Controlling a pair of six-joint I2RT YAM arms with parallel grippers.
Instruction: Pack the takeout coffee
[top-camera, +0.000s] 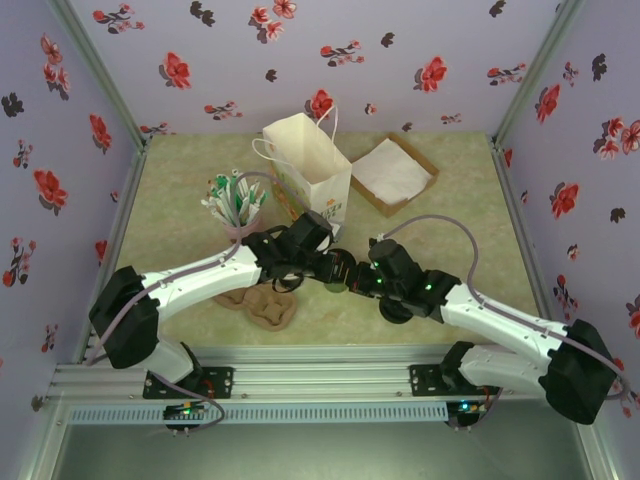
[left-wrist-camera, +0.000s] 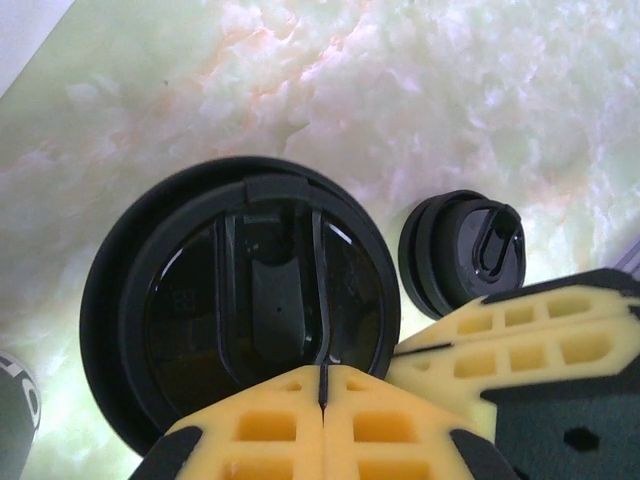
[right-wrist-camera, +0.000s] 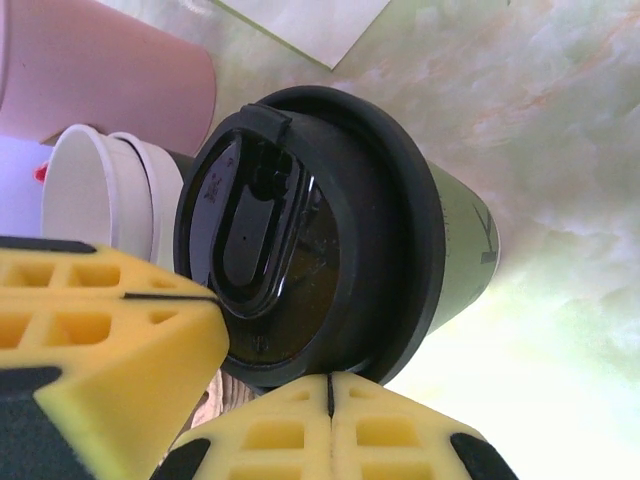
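A pale green marbled table (top-camera: 470, 220) sits inside walls papered with red and black flowers. Two white-and-black arms reach in from the near edge and meet at the table's middle. Behind them stands a white paper bag (top-camera: 310, 165) with handles. To its right is a shallow cardboard tray (top-camera: 367, 200) of white napkins. Left of the bag, a pink cup (top-camera: 238, 230) holds green-and-white stirrers. Brown pulp cup carriers (top-camera: 270, 308) lie near the front, partly under the left arm. The takeout coffee (right-wrist-camera: 455, 240), a pale green cup capped by a round black lid (right-wrist-camera: 300, 230), is on the table between the two grippers, just in front of the bag. The right gripper (right-wrist-camera: 328, 395) has its yellow fingers pressed together at the lid's near edge; whether they pinch the rim cannot be told. An open white cup (right-wrist-camera: 90, 195) sits just beside the coffee. The left gripper (left-wrist-camera: 322, 385), fingers likewise together, meets the edge of the same black lid (left-wrist-camera: 250, 300).
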